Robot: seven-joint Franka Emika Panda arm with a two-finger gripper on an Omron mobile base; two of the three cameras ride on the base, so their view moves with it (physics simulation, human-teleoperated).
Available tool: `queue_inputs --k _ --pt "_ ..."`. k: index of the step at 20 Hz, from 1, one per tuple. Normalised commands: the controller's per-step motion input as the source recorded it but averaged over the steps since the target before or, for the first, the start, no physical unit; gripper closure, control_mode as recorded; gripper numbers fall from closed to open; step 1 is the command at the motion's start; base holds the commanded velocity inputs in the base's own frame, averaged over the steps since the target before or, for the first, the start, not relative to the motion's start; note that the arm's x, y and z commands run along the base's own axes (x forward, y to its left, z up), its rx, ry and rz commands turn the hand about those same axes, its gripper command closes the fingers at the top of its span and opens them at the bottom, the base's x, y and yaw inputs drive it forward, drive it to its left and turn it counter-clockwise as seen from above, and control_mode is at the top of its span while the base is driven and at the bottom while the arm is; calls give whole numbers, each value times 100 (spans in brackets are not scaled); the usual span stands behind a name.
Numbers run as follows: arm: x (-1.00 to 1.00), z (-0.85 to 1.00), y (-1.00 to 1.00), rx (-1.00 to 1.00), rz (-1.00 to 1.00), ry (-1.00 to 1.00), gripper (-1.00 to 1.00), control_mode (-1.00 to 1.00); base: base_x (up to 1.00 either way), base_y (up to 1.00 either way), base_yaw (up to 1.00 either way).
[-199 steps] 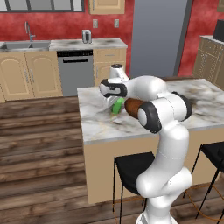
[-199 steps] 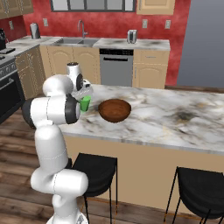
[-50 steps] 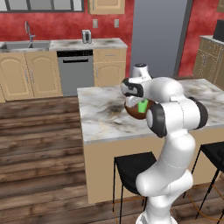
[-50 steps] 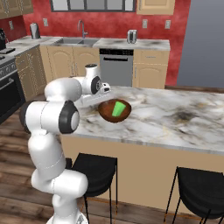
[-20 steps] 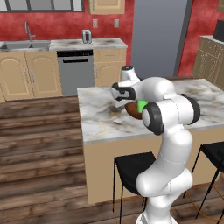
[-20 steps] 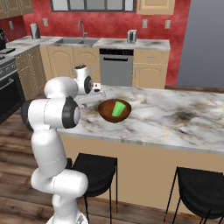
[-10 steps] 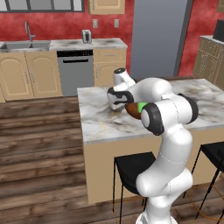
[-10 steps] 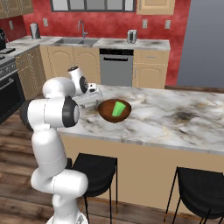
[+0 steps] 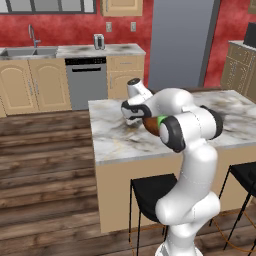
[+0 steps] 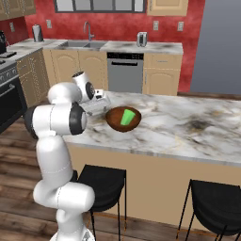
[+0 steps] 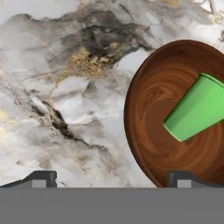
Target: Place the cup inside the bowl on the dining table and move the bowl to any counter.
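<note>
Lying tilted inside the dark brown wooden bowl [image 11: 175, 113], the small green cup [image 11: 197, 109] marks step one complete. The two-finger gripper [image 11: 111, 177] hangs spread wide and empty, the bowl's rim just beside it; carrying the bowl to a counter remains.

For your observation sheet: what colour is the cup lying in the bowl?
Bright green cup, clearest in the hand view.

The arm [image 10: 56, 155] is glossy white, built of rounded, bulbous links; dark grey bands ring its joints; behind the gripper [image 10: 101, 102], a white hand ends in two small dark fingertips [image 11: 41, 178].
</note>
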Motion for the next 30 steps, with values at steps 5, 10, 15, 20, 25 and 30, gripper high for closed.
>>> queue_inputs --k 5,10,15,20,25,30 --pt "36 0 -2 0 -5 0 -100 -100 0 0 0" --pt "29 -6 0 0 -4 0 -100 -100 0 0 0" --pt "22 -19 0 0 -3 0 -100 -100 0 0 0" --pt "25 -22 -4 0 -2 0 -100 -100 0 0 0" --pt "17 -18 -10 0 -2 0 -100 -100 0 0 0" --pt "13 0 -5 0 0 0 -100 -100 0 0 0"
